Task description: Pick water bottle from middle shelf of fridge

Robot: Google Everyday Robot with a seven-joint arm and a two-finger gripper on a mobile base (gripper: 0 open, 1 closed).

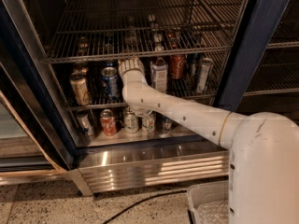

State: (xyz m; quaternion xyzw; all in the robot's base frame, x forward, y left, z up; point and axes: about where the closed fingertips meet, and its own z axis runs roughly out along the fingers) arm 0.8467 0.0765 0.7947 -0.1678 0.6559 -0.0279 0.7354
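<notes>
Left of the blue can [110,82] stands a tan can [80,88]. Right of it are the gripper [131,65], then a white-label bottle [159,74]. Below it sits a red can [108,122].

Middle shelf [93,106] — cans [110,80], bottle [159,75], end effector [131,65] among them

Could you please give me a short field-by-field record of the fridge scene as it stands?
fridge: open, dark blue frame, wire racks
middle shelf: holds cans and a labelled bottle
tool: inside the fridge at middle shelf level, between the blue can and the labelled bottle
water bottle: not clearly visible; possibly hidden behind the tool
bottom level: more cans, including a red can
</notes>
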